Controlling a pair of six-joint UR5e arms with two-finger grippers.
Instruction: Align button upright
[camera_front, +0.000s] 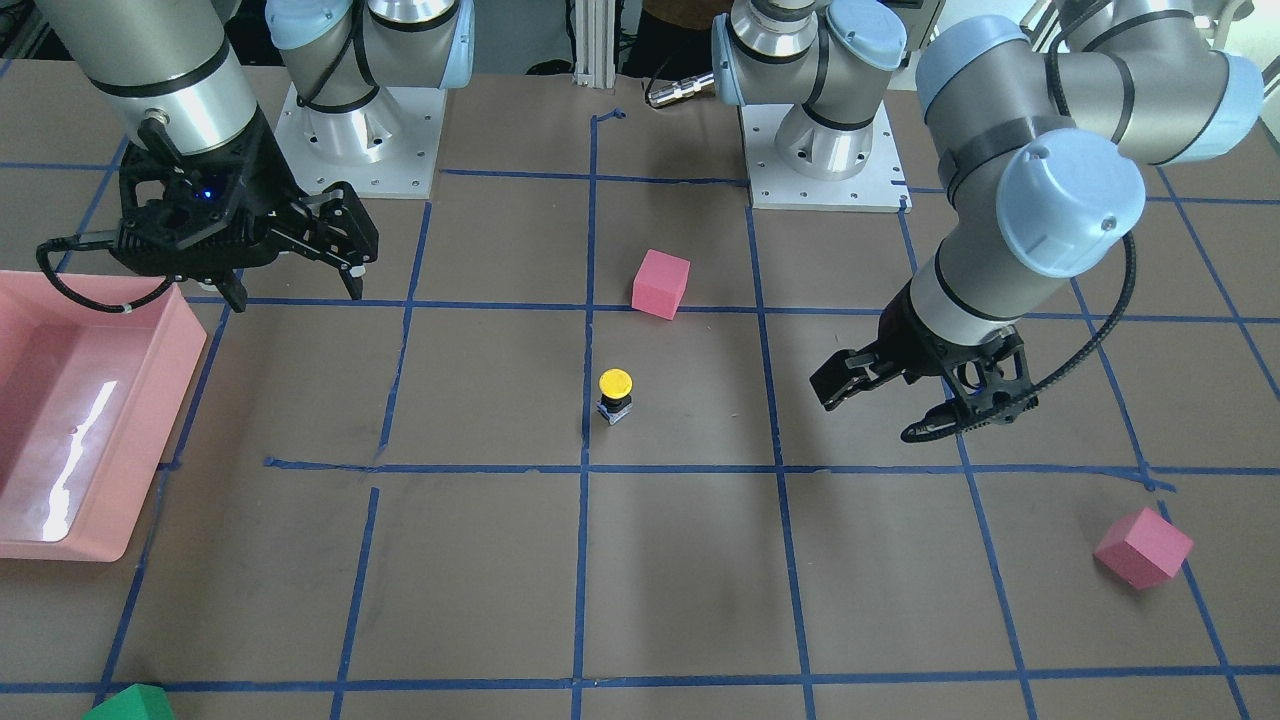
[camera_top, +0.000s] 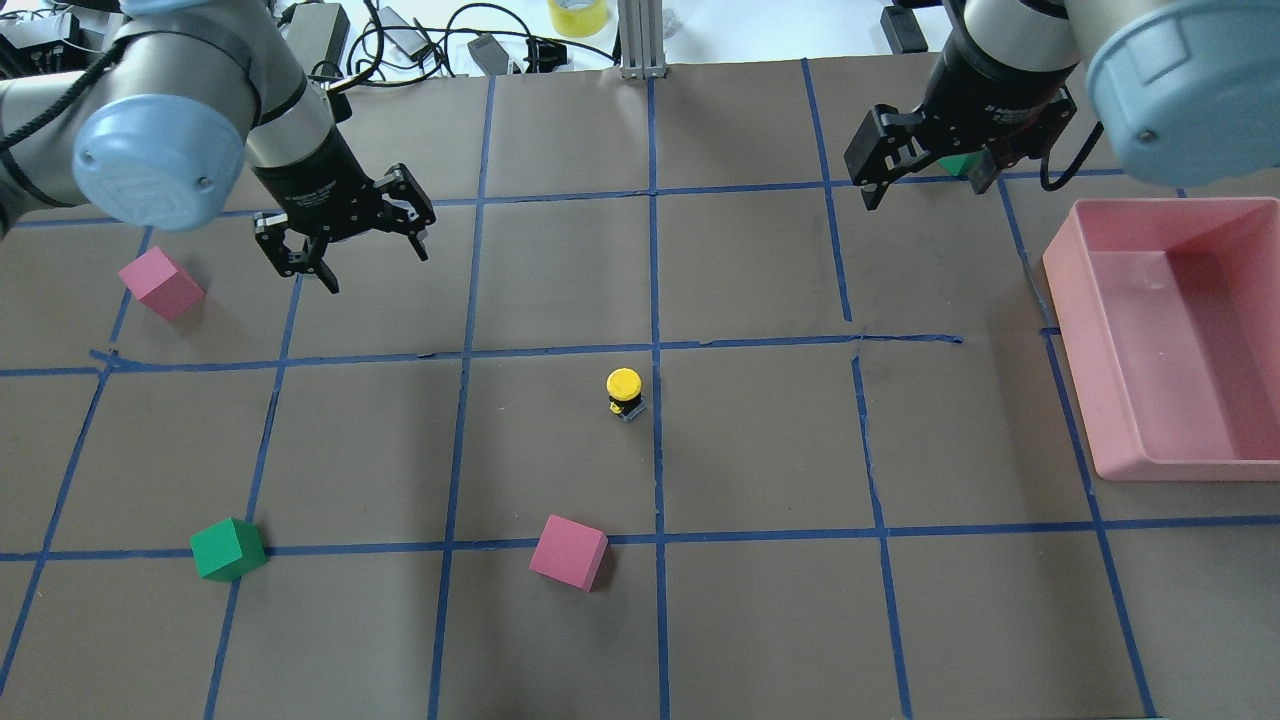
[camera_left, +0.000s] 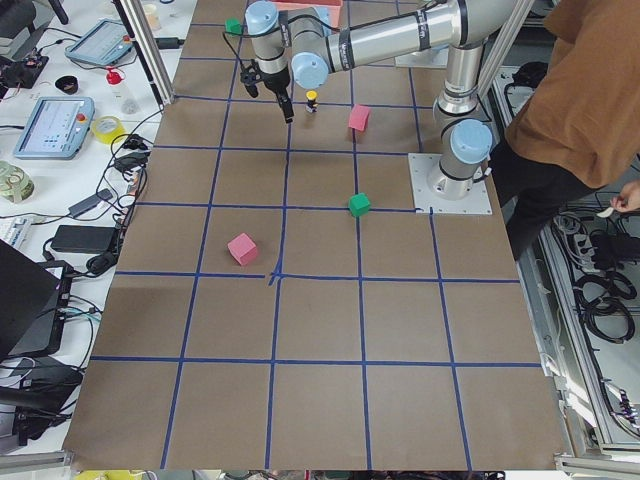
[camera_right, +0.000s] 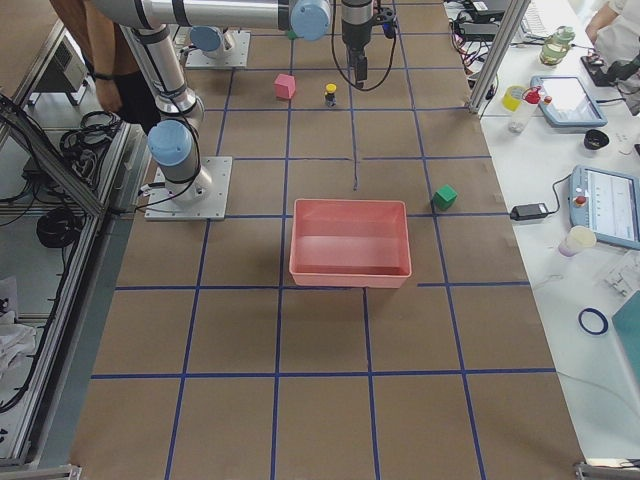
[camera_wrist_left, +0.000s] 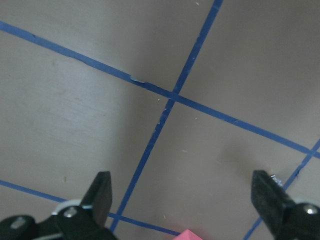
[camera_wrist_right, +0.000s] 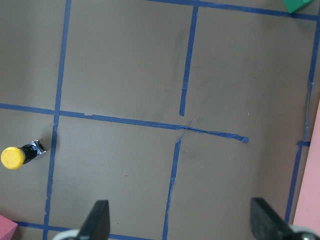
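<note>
Button (camera_top: 623, 392) stands mid-desk, far from all edges, yellow cap up; looks upright already. Left jaws, right jaws: both spread wide, empty, hovering toward desk's far edge. Best: keep them clear, no nudging; re-grip collar only if tilted.

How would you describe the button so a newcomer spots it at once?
From the pink bin, look left in the overhead view to the table's middle. Beside the central blue tape line stands the button: tiny, yellow-capped, unlike the bigger pink cube nearby.
</note>
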